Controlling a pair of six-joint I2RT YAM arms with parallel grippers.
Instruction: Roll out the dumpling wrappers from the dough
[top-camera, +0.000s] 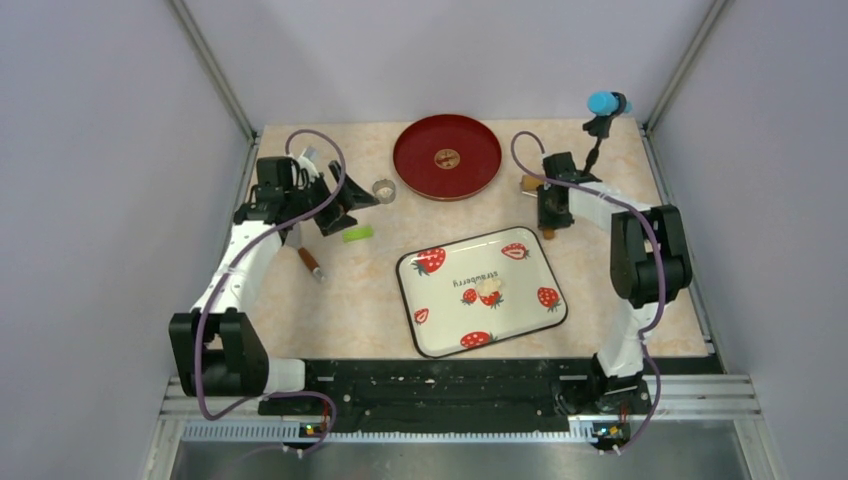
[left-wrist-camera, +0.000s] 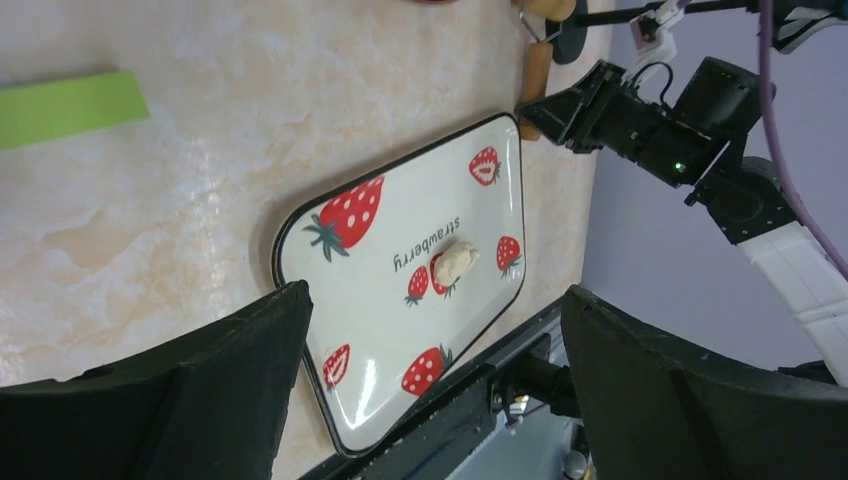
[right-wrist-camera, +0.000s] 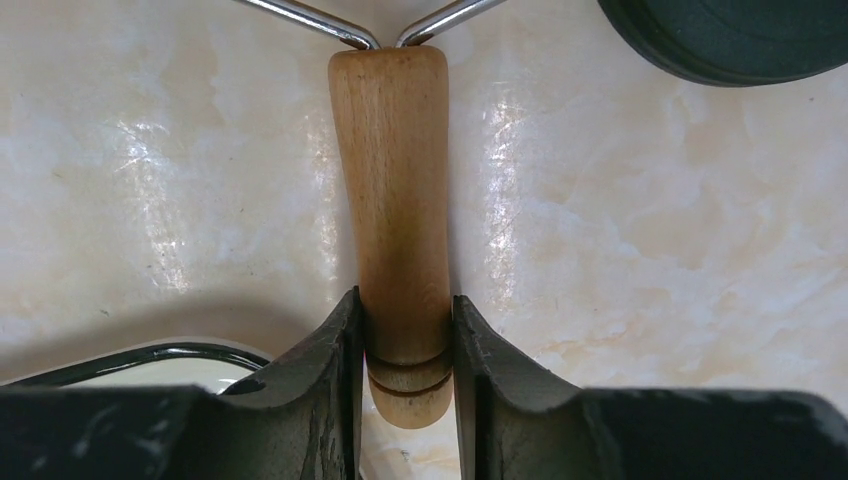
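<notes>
Right gripper (right-wrist-camera: 405, 345), at the far right of the table (top-camera: 350, 300): its two fingers are seen pressed against opposite sides of the roller handle (right-wrist-camera: 400, 200), near the butt end. The handle is thus grasped while it lies flat on the table, with two wire arms (right-wrist-camera: 300, 15) running off its far end. A corner of the tray (right-wrist-camera: 150, 360) is seen just beside the left finger, and a black disc (right-wrist-camera: 730, 35) is seen at the upper right.

Left gripper (top-camera: 345, 205), at the far left of the table: its jaws are spread wide and nothing is held between them. A green strip (top-camera: 357, 234) lies just beside it, a metal ring (top-camera: 384, 189) lies near it, and a brown-handled tool (top-camera: 312, 263) lies under the left arm.

Dough (top-camera: 489, 289): a small pale lump is seen near the middle of the strawberry tray, just beside the printed word and touching one small strawberry print. It is well apart from both grippers.

Red plate (top-camera: 470, 170): it is placed at the far edge, between the two grippers.
</notes>
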